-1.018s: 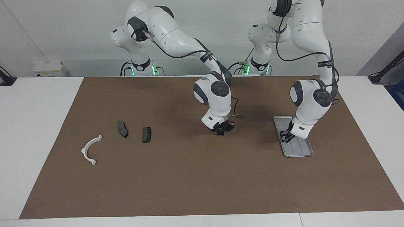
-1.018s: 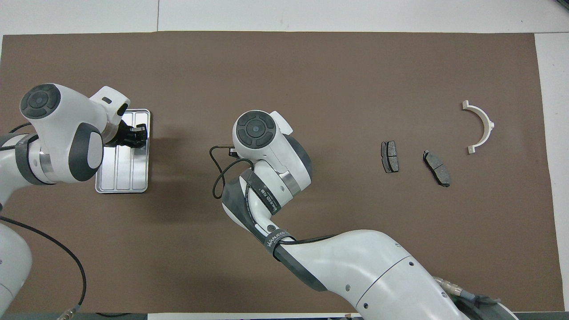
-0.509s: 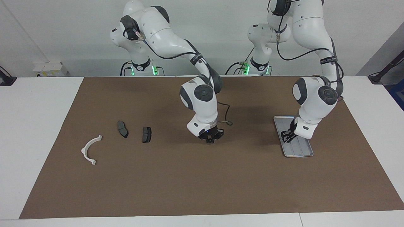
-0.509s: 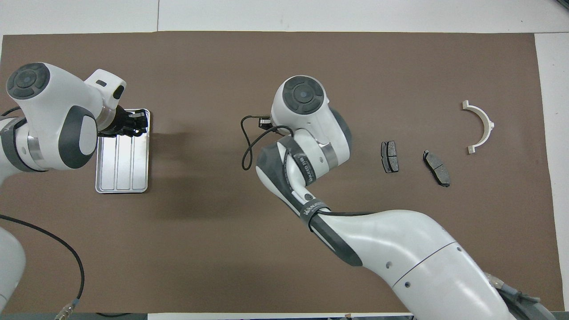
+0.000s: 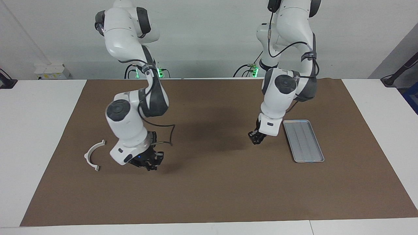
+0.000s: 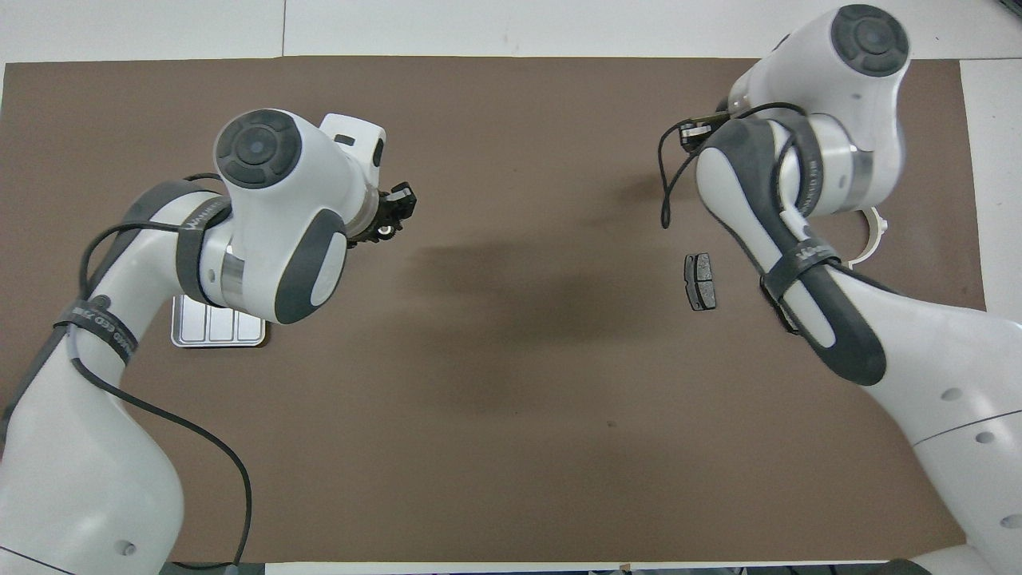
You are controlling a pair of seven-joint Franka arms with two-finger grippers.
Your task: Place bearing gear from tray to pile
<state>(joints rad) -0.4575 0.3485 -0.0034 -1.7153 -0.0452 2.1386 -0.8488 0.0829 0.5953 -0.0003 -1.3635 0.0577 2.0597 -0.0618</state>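
Worktop [image 5: 209,195]: unchanged, brown mat under everything.
Right arm: has swung from mid-mat to the pile; right end effector [image 5: 150,163] hangs low over it, fingertips partly open, apparently holding something.
Left arm: has lifted off the tray toward mid-mat; left end effector [image 5: 257,137] is in the air just beside the tray, narrow, seemingly pinching a small dark part with a silver ring.
Tray [image 5: 305,156]: now uncovered and looks bare.
Pile: white bracket [image 5: 94,155] and one dark pad [image 6: 700,281] show; the arm hides the rest.
Bearing gear [image 6: 386,231]: apparently at the left fingertips, so pickup looks done and the carry to the pile remains.
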